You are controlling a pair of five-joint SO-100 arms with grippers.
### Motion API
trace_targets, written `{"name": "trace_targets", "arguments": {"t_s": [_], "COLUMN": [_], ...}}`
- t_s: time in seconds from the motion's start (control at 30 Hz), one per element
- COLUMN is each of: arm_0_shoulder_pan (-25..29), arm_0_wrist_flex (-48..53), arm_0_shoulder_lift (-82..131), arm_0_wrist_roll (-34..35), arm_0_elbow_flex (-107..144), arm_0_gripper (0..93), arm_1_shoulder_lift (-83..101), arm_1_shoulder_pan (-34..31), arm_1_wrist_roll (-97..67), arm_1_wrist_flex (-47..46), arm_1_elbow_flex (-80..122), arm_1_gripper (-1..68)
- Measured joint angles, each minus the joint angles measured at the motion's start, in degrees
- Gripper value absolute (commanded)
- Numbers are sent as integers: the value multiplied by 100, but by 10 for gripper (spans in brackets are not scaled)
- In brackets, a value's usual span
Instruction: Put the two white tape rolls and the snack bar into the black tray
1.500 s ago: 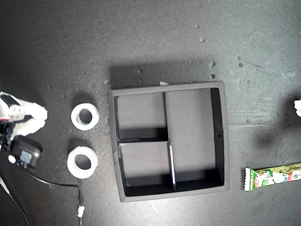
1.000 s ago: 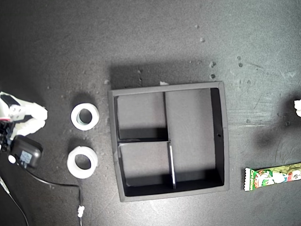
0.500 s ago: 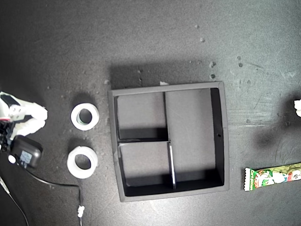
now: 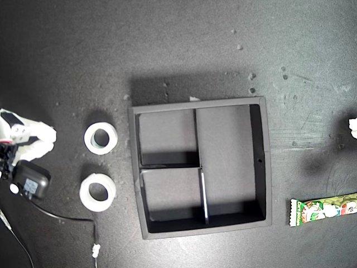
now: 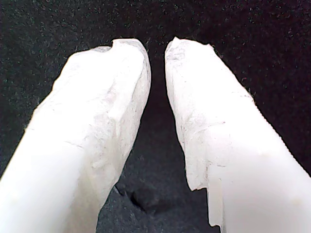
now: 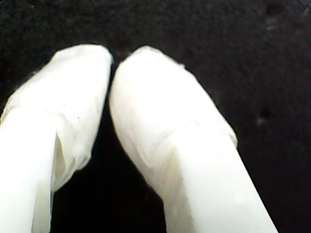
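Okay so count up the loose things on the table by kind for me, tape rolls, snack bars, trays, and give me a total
Small white ring-shaped tape rolls: 2, one and another
Long green-and-white wrapped snack bar: 1
Square black plastic tray with dividers: 1, nothing in it
Total: 4

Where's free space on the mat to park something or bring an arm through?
Widest bare stretch: everything above the black tray in the exterior view. Also bare: between the tray's right wall and the snack bar. All tray compartments are empty. Tight spot: the exterior view's left, where the two white tape rolls, an arm and its cable sit close together.
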Motion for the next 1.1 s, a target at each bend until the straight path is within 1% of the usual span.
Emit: {"name": "trace_targets", "arguments": {"t_s": [0.1,0.23,0.3,0.37,0.4,0.5,0.53,0.57,0.63,0.7,0.73,0.83,0.87,0.9,0.97,1.0,1.03,1.07,1.1], "arm_0_shoulder_pan": [0,0,-53,-149,-193,-343,-413,-483,-659,-712,-729,-835,-914,-984,-1090,-1116,-1116,-1116,-1116], "arm_0_wrist_flex": [0,0,0,0,-26,-211,-299,-299,-281,-167,-167,-149,-149,-149,-290,-413,-571,-686,-817], "arm_0_shoulder_lift": [0,0,0,0,0,0,0,0,0,0,0,0,0,0,0,0,0,0,0], "arm_0_wrist_roll": [0,-9,-220,-176,-149,-44,-26,-62,-439,-914,-1055,-1037,-1020,-984,-773,-633,-501,-475,-396], "arm_0_elbow_flex": [0,0,0,0,0,0,0,0,0,0,0,0,0,0,0,0,0,0,0], "arm_0_gripper": [2,10,45,112,152,228,247,245,247,247,245,243,224,203,78,44,40,0,0], "arm_1_shoulder_lift": [0,-9,-9,-18,-53,-62,-62,-62,-70,-70,-70,-70,-70,-70,-70,-70,-70,-70,-70], "arm_1_shoulder_pan": [0,0,0,70,105,18,9,18,53,70,18,-229,-308,-378,-519,-589,-668,-773,-853], "arm_1_wrist_roll": [62,835,1151,1230,1169,624,466,352,70,-246,-404,-958,-1116,-1266,-1529,-1635,-1758,-1837,-1907], "arm_1_wrist_flex": [0,79,88,35,-97,-738,-976,-1151,-1485,-1740,-1881,-2320,-2435,-2540,-2742,-2821,-2918,-3015,-3085], "arm_1_elbow_flex": [0,0,0,0,0,0,0,0,0,0,0,0,0,0,0,0,0,0,0], "arm_1_gripper": [25,25,27,17,3,1,-2,-2,-3,-3,-3,-3,-3,-3,-3,-3,-3,-3,-3]}}
